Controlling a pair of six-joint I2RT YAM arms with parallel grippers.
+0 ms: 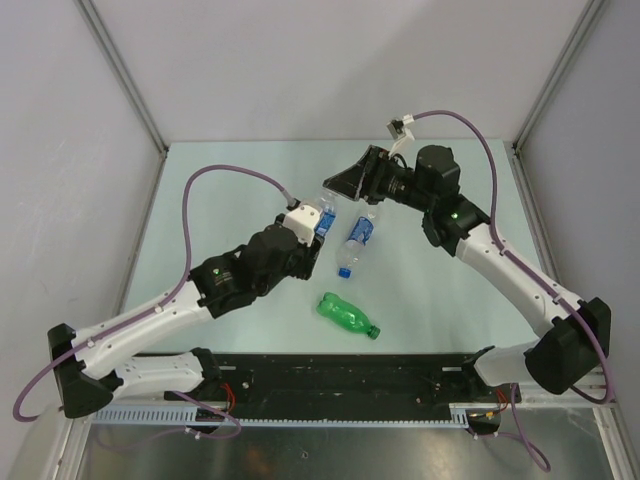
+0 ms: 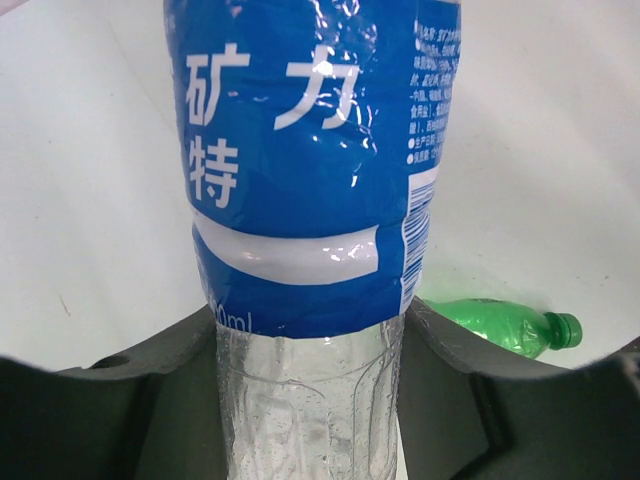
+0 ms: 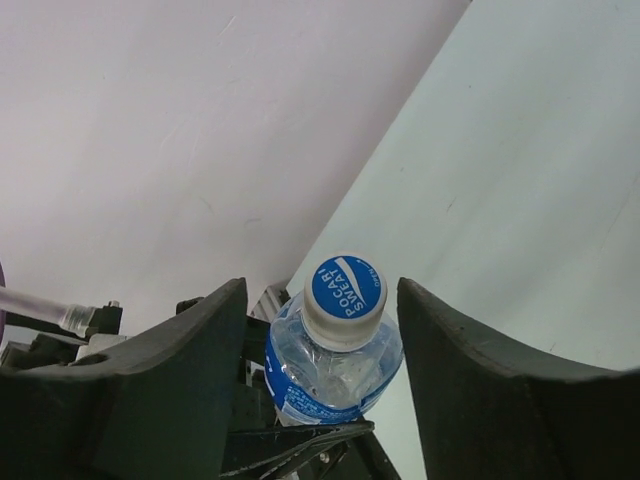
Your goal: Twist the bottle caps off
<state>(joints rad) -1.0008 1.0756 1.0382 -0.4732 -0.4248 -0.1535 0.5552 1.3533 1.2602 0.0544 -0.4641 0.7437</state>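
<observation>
My left gripper (image 1: 316,224) (image 2: 308,372) is shut on the lower body of a clear bottle with a blue label (image 1: 324,216) (image 2: 310,170) and holds it up off the table. Its cap (image 3: 344,299), white-sided with a blue printed top, sits between the fingers of my right gripper (image 1: 338,186) (image 3: 322,335). That gripper is open, with a gap on each side of the cap. A second clear blue-label bottle (image 1: 357,238) lies on the table with its blue cap (image 1: 345,271) towards me. The green bottle (image 1: 343,312) (image 2: 495,323) lies nearer, green cap (image 1: 374,331) (image 2: 567,328) on.
The pale green table (image 1: 200,200) is boxed in by grey walls at the left, back and right. A black rail with the arm bases (image 1: 340,375) runs along the near edge. Purple cables arc over both arms.
</observation>
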